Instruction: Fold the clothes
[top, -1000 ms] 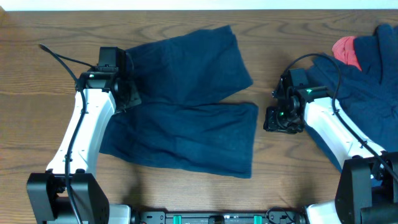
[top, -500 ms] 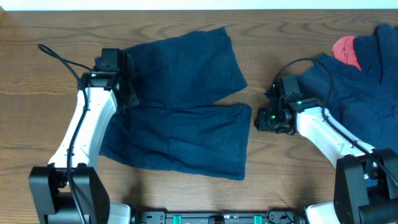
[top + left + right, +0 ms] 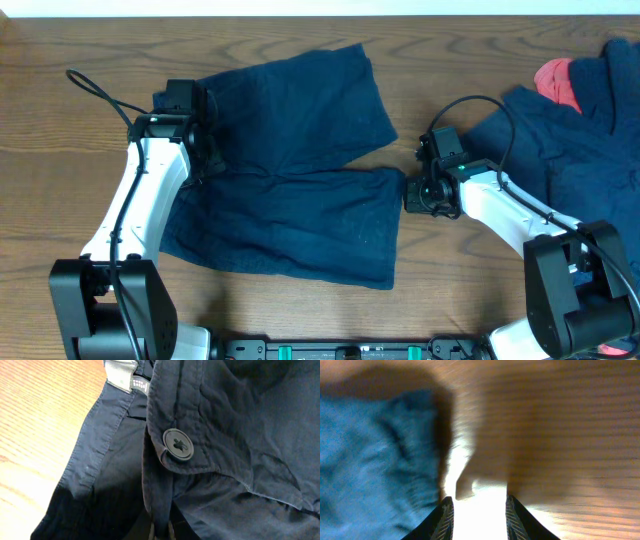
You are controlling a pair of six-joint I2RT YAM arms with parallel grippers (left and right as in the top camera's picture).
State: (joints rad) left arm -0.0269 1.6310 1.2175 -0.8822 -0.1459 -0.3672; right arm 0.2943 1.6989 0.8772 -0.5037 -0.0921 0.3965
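Observation:
The navy shorts [image 3: 300, 180] lie spread on the table, both legs pointing right. My left gripper [image 3: 203, 160] is shut on the shorts' waistband; in the left wrist view a fold of waistband runs between my fingers [image 3: 161, 530] below a dark button [image 3: 178, 444]. My right gripper [image 3: 413, 192] is open and empty at the hem of the near leg, with the blue hem edge [image 3: 380, 460] just left of my fingers [image 3: 476, 515]. More navy clothes [image 3: 580, 150] and a pink-red piece [image 3: 558, 82] lie heaped at the far right.
Bare wooden table [image 3: 470, 290] lies around the shorts. The heap at the right sits under and behind my right arm. A black cable [image 3: 95, 90] loops off my left arm at the far left.
My right gripper has moved left across the bare wood to the hem of the near leg. The shorts' right edge shifted slightly left. My left gripper has stayed on the waistband.

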